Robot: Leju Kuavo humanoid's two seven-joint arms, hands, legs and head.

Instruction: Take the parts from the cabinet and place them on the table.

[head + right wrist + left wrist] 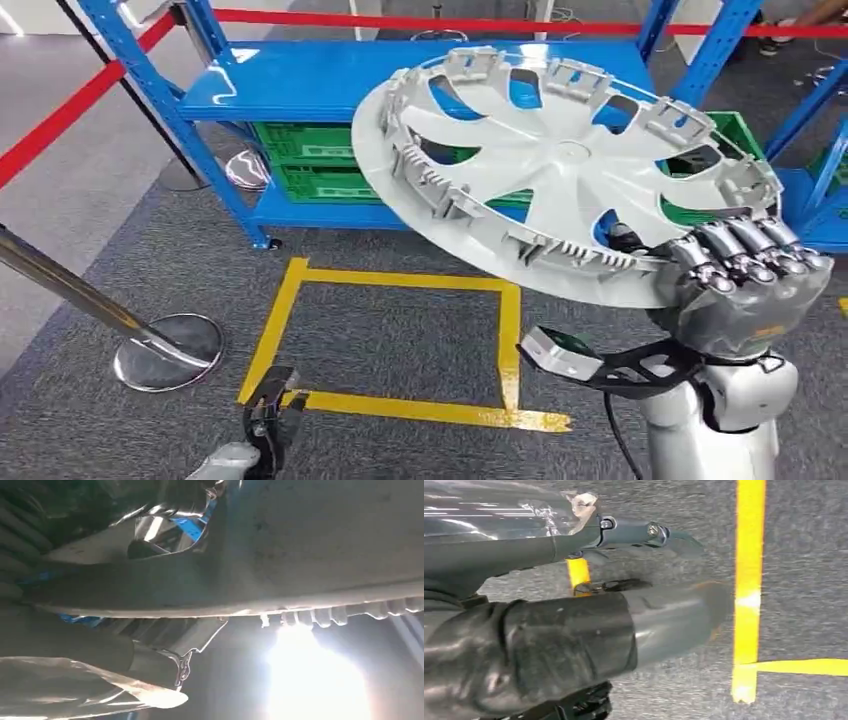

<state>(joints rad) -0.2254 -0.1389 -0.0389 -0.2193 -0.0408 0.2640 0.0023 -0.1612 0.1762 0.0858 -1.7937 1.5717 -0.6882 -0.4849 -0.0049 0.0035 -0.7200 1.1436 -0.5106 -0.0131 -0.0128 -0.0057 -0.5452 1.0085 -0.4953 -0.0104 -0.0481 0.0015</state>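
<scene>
Transport step: right hand (745, 268) grips round silver-grey plastic wheel cover (560, 165) by its near rim, table placement apparently next.

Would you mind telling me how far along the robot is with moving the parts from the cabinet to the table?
Pickup looks done: the right robot hand grips the rim of a white wheel cover, lifted in front of the blue cabinet. The carry is in hand. The left robot hand hangs low over the yellow floor tape. Still left: setting the cover on the table.
</scene>
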